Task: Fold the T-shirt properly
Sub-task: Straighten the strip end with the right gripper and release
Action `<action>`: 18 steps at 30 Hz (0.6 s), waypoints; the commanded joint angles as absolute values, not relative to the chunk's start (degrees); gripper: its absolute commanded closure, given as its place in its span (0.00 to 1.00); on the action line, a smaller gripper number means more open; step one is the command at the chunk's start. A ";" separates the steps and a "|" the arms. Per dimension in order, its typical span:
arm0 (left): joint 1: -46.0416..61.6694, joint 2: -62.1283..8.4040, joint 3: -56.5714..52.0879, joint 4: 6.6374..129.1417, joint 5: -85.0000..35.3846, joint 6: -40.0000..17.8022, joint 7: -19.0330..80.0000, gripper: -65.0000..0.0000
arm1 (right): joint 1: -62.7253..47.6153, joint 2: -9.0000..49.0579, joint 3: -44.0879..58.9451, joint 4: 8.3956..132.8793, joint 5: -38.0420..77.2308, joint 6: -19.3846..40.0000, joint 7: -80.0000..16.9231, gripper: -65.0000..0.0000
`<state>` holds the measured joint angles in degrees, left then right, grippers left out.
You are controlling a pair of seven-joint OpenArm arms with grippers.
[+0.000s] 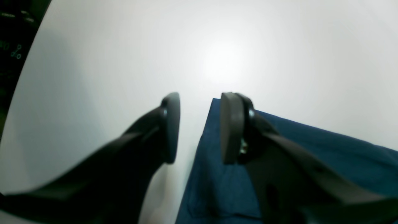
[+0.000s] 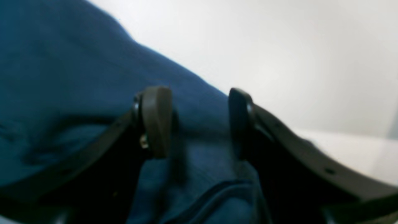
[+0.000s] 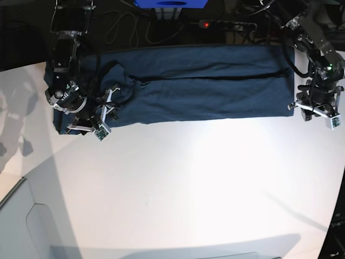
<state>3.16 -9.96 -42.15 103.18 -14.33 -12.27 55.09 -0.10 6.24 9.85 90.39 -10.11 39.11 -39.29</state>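
1. The right pincer (image 2: 199,124) fills the foreground of its wrist view, its two dark fingers (image 2: 155,121) spread apart with navy cloth showing in the gap and nothing pinched between them: released.
2. The left pincer (image 1: 199,127) is likewise released, its fingers parted; one finger (image 1: 231,127) hangs over the cloth's edge, the other (image 1: 171,127) over bare white table (image 1: 124,46).
3. The T-shirt (image 3: 205,81) lies spread as a long, dark navy band across the far side of the table in the base view, with a lengthwise fold line along it.
4. In that view the right pincer sits at the band's bunched left end, the left pincer (image 3: 318,108) just beside its right end.
5. The near part of the table is bright white.
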 commanded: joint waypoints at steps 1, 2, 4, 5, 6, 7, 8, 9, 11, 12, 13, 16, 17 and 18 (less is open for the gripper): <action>3.21 -10.59 -42.24 104.13 -14.73 -12.26 54.11 0.68 | 1.54 7.43 10.95 89.98 -9.19 40.00 -37.93 0.59; 3.38 -10.59 -42.24 104.13 -14.73 -12.26 54.11 0.68 | 1.80 7.78 11.65 89.10 -9.19 40.00 -37.93 0.59; 3.47 -10.51 -42.24 104.13 -14.73 -12.26 53.93 0.68 | 0.92 7.96 13.23 88.75 -9.19 40.00 -37.93 0.59; 3.56 -10.51 -42.24 104.13 -14.73 -12.26 53.85 0.68 | -0.13 7.96 14.11 88.84 -9.19 40.00 -37.93 0.60; 3.56 -10.51 -42.24 104.13 -14.73 -12.26 53.85 0.68 | -0.84 8.04 14.90 89.27 -9.19 40.00 -37.93 0.60; 3.56 -10.51 -42.24 104.13 -14.73 -12.26 53.67 0.68 | -1.89 8.22 15.96 89.98 -9.19 40.00 -37.93 0.60; 3.56 -10.51 -42.24 104.13 -14.73 -12.26 53.67 0.68 | -3.30 8.75 16.84 90.68 -9.19 40.00 -37.93 0.60; 3.56 -10.51 -42.24 104.13 -14.73 -12.26 53.67 0.68 | -4.62 9.01 17.19 91.38 -9.19 40.00 -37.93 0.60; 3.56 -10.51 -42.24 104.13 -14.73 -12.26 53.67 0.68 | -7.34 9.45 17.80 93.41 -9.19 40.00 -37.93 0.60; 3.47 -10.42 -42.24 104.13 -14.73 -12.26 53.67 0.68 | -9.01 9.98 17.89 94.73 -9.19 40.00 -37.93 0.60; 3.38 -10.42 -42.07 104.04 -14.73 -12.26 53.58 0.68 | -10.68 10.51 18.15 96.04 -9.19 40.00 -37.93 0.60; 3.21 -10.42 -41.98 104.04 -14.73 -12.26 53.58 0.68 | -14.55 11.03 18.15 100.44 -9.19 40.00 -37.93 0.60; 3.21 -10.42 -41.89 104.04 -14.73 -12.26 53.58 0.68 | -15.87 11.03 18.42 102.02 -9.19 40.00 -37.85 0.60; 3.12 -10.42 -41.89 104.04 -14.73 -12.26 53.58 0.68 | -17.27 11.03 19.38 104.13 -9.19 40.00 -37.85 0.60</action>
